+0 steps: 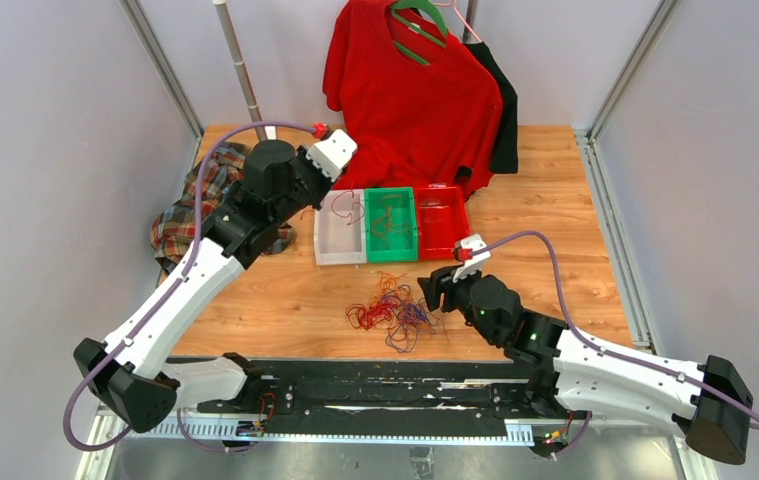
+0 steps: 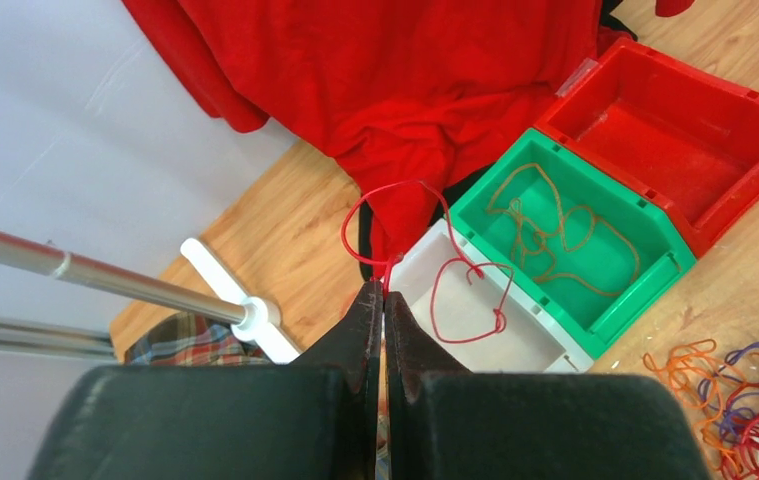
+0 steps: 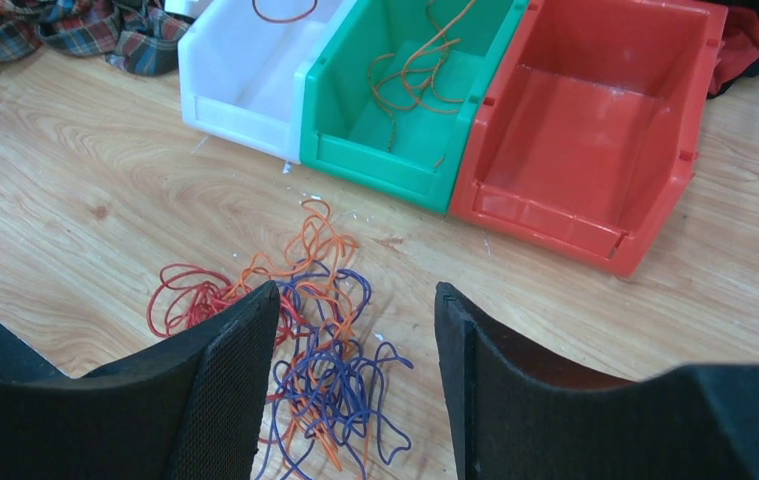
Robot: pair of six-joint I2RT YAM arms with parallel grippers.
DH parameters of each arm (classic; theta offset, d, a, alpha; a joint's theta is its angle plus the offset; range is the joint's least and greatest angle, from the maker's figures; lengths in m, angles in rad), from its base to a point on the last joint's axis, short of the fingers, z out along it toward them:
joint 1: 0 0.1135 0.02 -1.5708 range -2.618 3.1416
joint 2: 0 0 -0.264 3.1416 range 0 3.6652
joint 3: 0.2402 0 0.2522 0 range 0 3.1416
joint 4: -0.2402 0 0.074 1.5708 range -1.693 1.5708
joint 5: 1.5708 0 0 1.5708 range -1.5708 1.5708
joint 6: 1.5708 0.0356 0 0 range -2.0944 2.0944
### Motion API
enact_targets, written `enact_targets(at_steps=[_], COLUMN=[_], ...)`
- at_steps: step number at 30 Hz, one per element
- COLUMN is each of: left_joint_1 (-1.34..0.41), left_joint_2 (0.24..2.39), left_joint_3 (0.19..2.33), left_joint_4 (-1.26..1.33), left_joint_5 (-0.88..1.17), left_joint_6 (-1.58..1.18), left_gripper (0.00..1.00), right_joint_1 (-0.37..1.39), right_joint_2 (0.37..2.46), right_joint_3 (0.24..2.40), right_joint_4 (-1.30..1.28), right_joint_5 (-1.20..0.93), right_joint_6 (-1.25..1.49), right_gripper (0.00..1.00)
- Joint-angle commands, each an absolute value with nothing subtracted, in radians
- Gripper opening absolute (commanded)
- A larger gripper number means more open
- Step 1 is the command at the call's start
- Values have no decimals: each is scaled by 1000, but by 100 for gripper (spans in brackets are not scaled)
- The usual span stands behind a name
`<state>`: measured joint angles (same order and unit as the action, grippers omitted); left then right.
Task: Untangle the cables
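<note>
Cables: light, limp, quick to snag.
Left tool clamps one red strand; right tool stands apart just above the rest, and should probably pinch an outer loop.

Left gripper closed, reaching far forward, right gripper parted, angled down low

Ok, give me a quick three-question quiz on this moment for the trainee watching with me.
1. True or false: the left end effector is shut on a red cable.
2. Which bin holds orange cables: A white bin, B green bin, C red bin?
3. Fill in: the right end effector, close to the tangled bundle on the table, is ___.

Key: 1 true; 2 B; 3 open.
</note>
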<state>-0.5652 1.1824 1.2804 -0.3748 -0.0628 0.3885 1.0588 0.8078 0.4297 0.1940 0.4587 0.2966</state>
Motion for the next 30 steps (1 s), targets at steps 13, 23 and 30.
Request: enact_targets(at_steps=[13, 23, 30], left_joint_1=[-503, -475, -465], left_joint_2=[1241, 1305, 1322], left_joint_3=[1263, 1259, 1249], left_joint_4=[-297, -236, -226], left_joint_5=[-33, 113, 124], left_joint_6=[370, 327, 352], left_gripper=[0, 0, 0], right_joint_1=[1046, 1046, 1046], right_joint_2=[750, 729, 672], right_joint_3=[486, 478, 436], right_joint_4=[115, 92, 84], right_joint_5=[500, 502, 519], right_joint_6=[302, 310, 315], right_gripper=[57, 55, 55])
